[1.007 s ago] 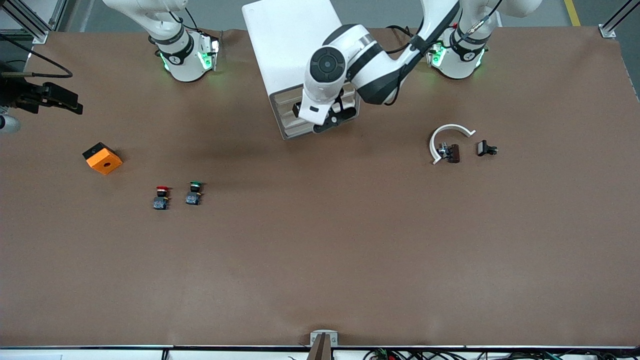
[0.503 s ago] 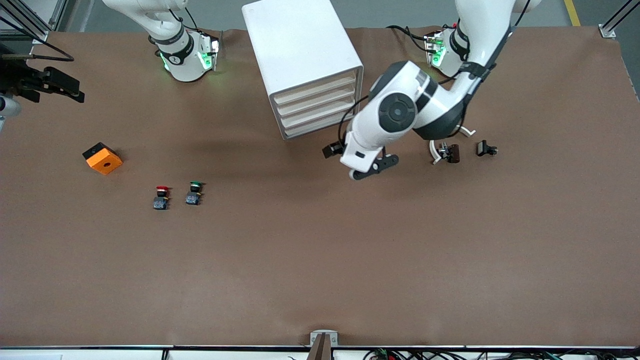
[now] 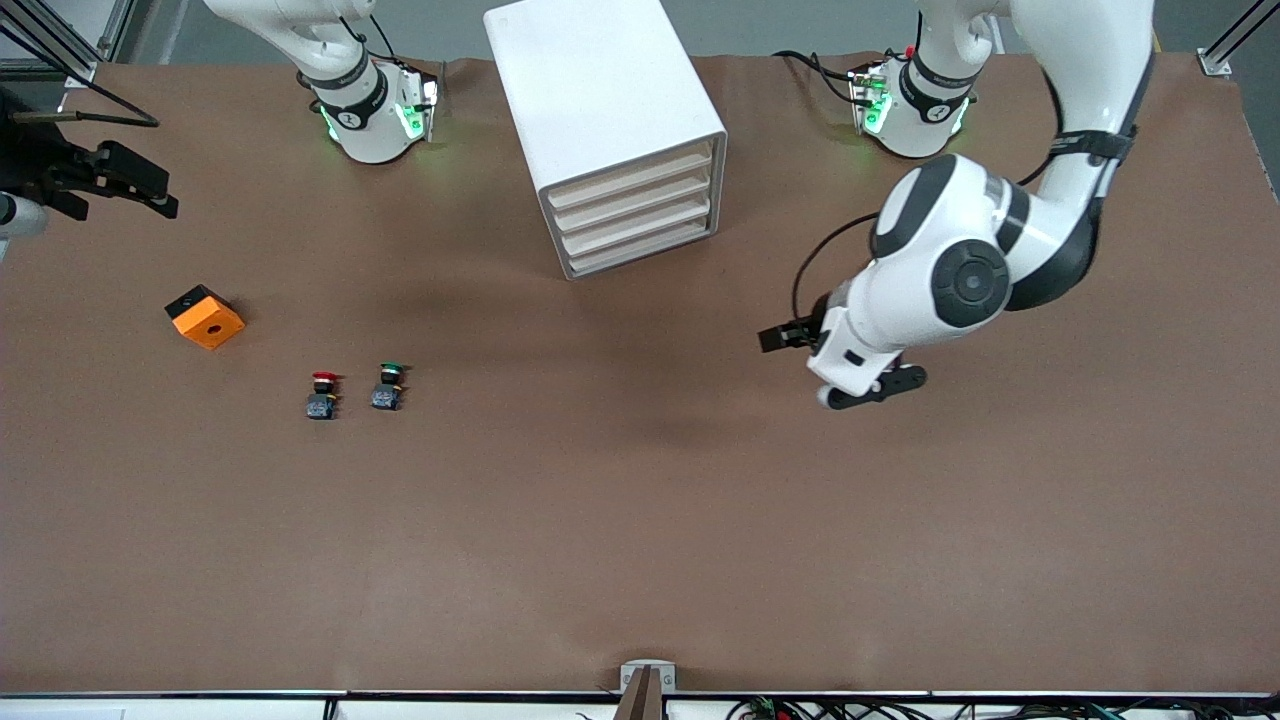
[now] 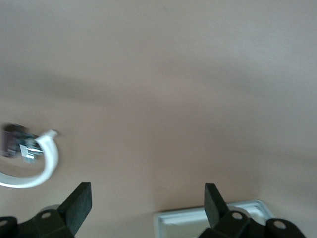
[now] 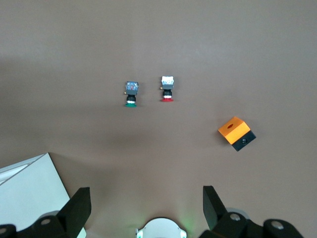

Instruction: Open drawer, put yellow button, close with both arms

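Observation:
The white cabinet (image 3: 600,110) stands between the arms' bases, and its top drawer (image 3: 632,171) sits flush and closed like the three below it. The yellow button is out of view. My left gripper (image 3: 862,386) hangs open and empty over bare table, beside the cabinet toward the left arm's end. In the left wrist view the left gripper (image 4: 147,201) shows wide-apart fingers, with the cabinet's corner (image 4: 208,223) past them. My right gripper (image 3: 140,185) is raised at the right arm's end of the table. The right wrist view has that gripper (image 5: 146,201) open and holding nothing.
A red-capped button (image 3: 322,395) and a green-capped button (image 3: 388,387) lie side by side toward the right arm's end. An orange and black box (image 3: 204,316) sits beside them, closer to the table's end. A white curved piece (image 4: 34,171) with a small metal part lies near the left gripper.
The left arm has swung away from the front of the cabinet's drawers toward its own end of the table, covering the white curved piece. The right gripper barely shifted.

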`<state>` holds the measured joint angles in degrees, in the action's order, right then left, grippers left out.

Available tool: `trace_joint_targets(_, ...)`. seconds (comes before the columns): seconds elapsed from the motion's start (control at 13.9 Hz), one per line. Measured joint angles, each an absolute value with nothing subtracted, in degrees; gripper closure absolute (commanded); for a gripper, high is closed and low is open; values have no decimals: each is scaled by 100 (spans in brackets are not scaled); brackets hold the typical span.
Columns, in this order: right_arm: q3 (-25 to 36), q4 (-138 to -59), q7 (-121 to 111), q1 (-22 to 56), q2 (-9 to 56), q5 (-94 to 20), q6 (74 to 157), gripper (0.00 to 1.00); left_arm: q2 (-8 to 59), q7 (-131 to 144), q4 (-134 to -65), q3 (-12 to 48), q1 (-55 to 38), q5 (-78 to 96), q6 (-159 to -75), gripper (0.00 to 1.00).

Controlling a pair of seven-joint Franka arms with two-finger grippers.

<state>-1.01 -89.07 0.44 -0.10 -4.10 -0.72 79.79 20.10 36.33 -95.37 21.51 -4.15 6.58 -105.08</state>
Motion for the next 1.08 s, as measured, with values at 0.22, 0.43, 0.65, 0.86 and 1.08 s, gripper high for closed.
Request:
trace_joint_targets(0.22,-88,-8894,45,-9,-434,-73,8199,0,1589,2722,-9928,2160,181,568,-10481,0)
trace_joint_targets(0.43,-85,-8852,45,-9,-453,-73,8292,0,1190,1926,-10122,2152,783,566,-10343,0)
trace_joint_targets(0.65,-62,-8831,46,-10,-478,-73,8294,0,860,1417,-10298,1756,711,566,-10293,0)
trace_joint_targets(0.86,-21,-8827,46,-10,-483,-73,8294,0,479,940,-10623,776,-103,566,-10288,0)
trace_joint_targets(1.08,-20,-8827,53,-9,-484,-73,8279,0,124,611,-10869,483,-261,533,-10291,0)
